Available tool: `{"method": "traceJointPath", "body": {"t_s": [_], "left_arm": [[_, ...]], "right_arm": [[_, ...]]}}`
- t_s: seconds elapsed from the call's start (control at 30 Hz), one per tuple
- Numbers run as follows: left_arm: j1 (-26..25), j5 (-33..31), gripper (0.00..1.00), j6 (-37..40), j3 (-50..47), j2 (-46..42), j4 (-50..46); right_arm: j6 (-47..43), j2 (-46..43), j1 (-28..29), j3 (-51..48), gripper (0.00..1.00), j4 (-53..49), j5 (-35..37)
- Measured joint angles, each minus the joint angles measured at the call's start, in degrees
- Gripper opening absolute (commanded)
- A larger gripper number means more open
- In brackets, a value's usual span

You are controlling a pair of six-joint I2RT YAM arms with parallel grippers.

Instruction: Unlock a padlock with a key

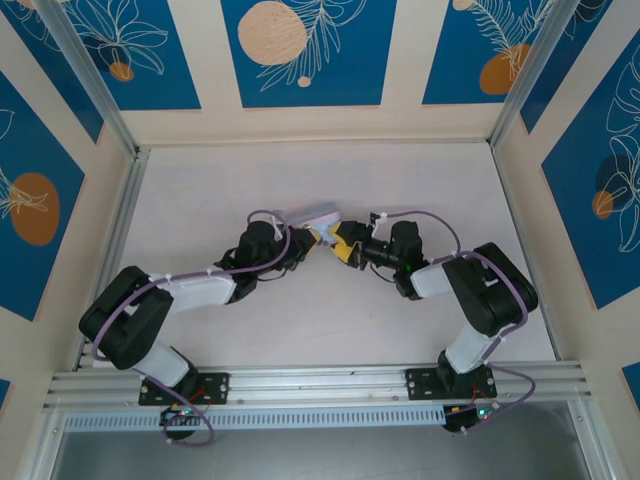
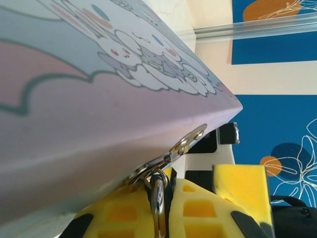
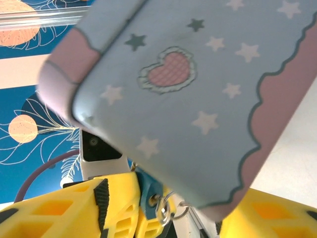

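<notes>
Padlock (image 3: 148, 191): small, bluish, at the lower corner of the cartoon tin (image 3: 198, 89), above mid-surface (image 1: 330, 330). Left gripper (image 2: 161, 196) pinched narrow on it, apparently to steady it for unlocking. Right gripper (image 1: 346, 250) spread wide, close alongside, holding nothing evident.

A pastel tin box (image 1: 320, 214) is held above the centre of a pale bench (image 1: 330, 330). The right wrist view shows one face in soft blue, scattered with white and dark stars around a pink checked heart and edged by a scalloped pink border. The left wrist view shows another side with white cartoon characters above a pink band. Blue wall panels (image 1: 305, 50) with white leaf drawings and orange discs enclose the bench. An aluminium rail (image 1: 320, 385) runs along its near edge.
</notes>
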Motion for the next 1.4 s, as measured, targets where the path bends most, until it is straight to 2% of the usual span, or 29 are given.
{"method": "traceJointPath", "body": {"t_s": [0.2, 0.4, 0.5, 0.6, 0.7, 0.77, 0.87, 1.0, 1.4], "left_arm": [[0.00, -0.02, 0.00, 0.50, -0.15, 0.00, -0.33], [0.02, 0.00, 0.00, 1.09, -0.15, 0.00, -0.35], [0.04, 0.00, 0.00, 1.14, -0.15, 0.02, -0.35], [0.04, 0.00, 0.00, 1.33, -0.15, 0.02, -0.35], [0.04, 0.00, 0.00, 1.51, -0.15, 0.02, -0.52], [0.04, 0.00, 0.00, 1.60, -0.15, 0.04, -0.83], [0.13, 0.15, 0.00, 2.29, -0.15, 0.13, -1.60], [0.28, 0.85, 0.00, 3.04, -0.15, 0.24, -2.29], [0.66, 4.63, 0.00, 4.48, 1.44, 1.33, -4.70]], "right_arm": [[-2.36, -3.89, -0.13, -4.85, 0.61, -3.32, -1.14], [-5.03, -10.47, -0.11, -8.44, 0.48, -10.56, -1.53], [-8.81, -16.79, -0.02, -7.78, 0.51, -17.86, -1.40], [-17.62, -23.58, 0.94, -3.13, 0.59, -31.91, 0.72], [-30.64, -28.30, 4.07, 4.94, 0.60, -47.15, 7.32], [-38.40, -29.62, 5.92, 9.40, 0.60, -53.90, 11.65], [-48.13, -29.88, 7.52, 12.52, 0.58, -60.37, 16.96], [-56.72, -28.06, 8.52, 12.63, 0.52, -66.34, 22.08], [-71.01, -20.44, 16.11, 14.53, 0.44, -70.23, 32.39]]}}
